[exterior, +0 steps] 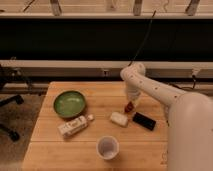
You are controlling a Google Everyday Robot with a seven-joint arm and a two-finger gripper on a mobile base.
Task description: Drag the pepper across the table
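Observation:
A small red pepper (pixel 129 107) lies on the wooden table (pixel 100 155), right of centre. My gripper (pixel 131 102) comes down from the white arm (pixel 150 86) at the right and sits directly over the pepper, touching or almost touching it. The arm and gripper body hide part of the pepper.
A green bowl (pixel 69 103) stands at the left. A white bottle (pixel 75 125) lies on its side in front of it. A white cup (pixel 107 147) stands near the front edge. A white packet (pixel 119 119) and a black flat object (pixel 144 121) lie just in front of the pepper.

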